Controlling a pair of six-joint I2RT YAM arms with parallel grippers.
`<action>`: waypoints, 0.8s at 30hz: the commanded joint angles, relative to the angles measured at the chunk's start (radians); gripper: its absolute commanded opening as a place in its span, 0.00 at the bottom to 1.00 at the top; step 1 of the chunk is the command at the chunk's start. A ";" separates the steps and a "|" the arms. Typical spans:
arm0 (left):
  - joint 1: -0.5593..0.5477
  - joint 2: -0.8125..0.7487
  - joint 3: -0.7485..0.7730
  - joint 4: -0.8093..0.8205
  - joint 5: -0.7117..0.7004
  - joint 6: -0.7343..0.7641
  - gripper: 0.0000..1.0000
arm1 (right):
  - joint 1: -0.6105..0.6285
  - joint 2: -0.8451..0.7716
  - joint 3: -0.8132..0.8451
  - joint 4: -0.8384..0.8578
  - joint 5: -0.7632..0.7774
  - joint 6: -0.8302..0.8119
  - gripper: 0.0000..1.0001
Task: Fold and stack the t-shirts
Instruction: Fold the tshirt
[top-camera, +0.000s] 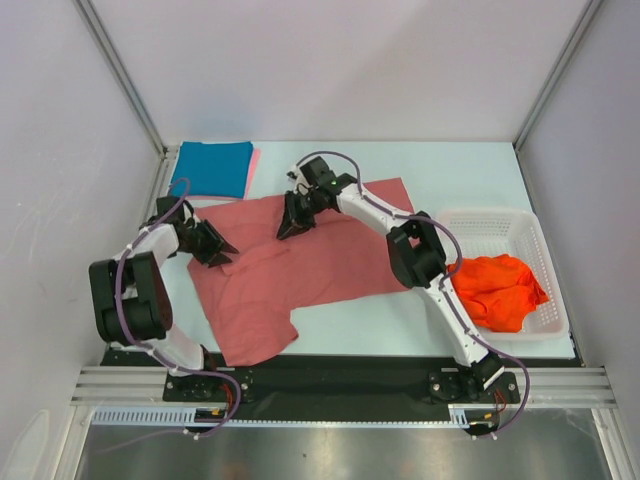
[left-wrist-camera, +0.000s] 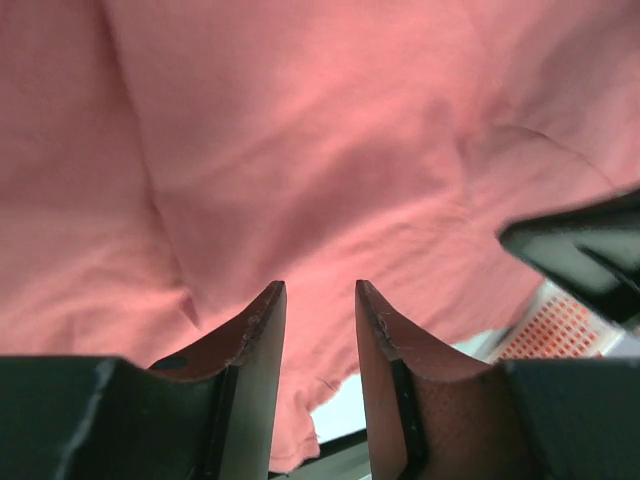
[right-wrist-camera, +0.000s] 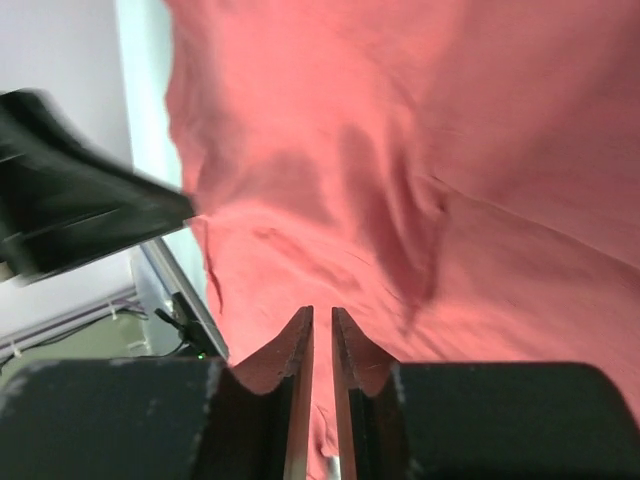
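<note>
From above there are two arms, one white lattice basket (top-camera: 492, 222) and four lots of cloth on the pale worktop (top-camera: 440, 170). One salmon-red t-shirt (top-camera: 300, 268) lies spread flat across the middle. One teal-blue t-shirt (top-camera: 212, 168) lies folded at the far left corner, and one light pink t-shirt (top-camera: 254, 168) shows only as an edge under it. The orange-red t-shirts (top-camera: 497, 290) are heaped in the basket – how many I cannot tell. The left fingers (top-camera: 215, 250) are over the salmon shirt's left edge and the right fingers (top-camera: 293, 225) over its upper middle, a short way apart.

The left wrist view shows what the top view cannot. The left fingers (left-wrist-camera: 255, 340) are spread with a clear gap, and nothing is seen caught in it. The salmon cloth (left-wrist-camera: 330, 150) fills the frame just beyond the tips. At the right, orange shows through the basket's lattice (left-wrist-camera: 560, 330).

In the right wrist view the right fingers (right-wrist-camera: 290, 370) stand almost together, with only a thin slit between them. Whether they pinch any cloth I cannot tell. The salmon shirt (right-wrist-camera: 420, 150) lies rumpled just past the tips, and the other arm's dark fingers (right-wrist-camera: 80, 210) reach in from the left.
</note>
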 joint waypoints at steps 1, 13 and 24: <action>0.015 0.092 0.000 0.037 -0.062 0.023 0.39 | 0.013 0.044 0.009 0.097 -0.068 0.049 0.17; 0.046 0.057 0.039 -0.041 -0.189 0.094 0.43 | -0.018 0.042 -0.032 -0.015 0.049 -0.055 0.06; -0.008 -0.019 -0.073 -0.006 -0.065 0.036 0.43 | 0.024 0.023 -0.001 -0.003 0.015 -0.004 0.06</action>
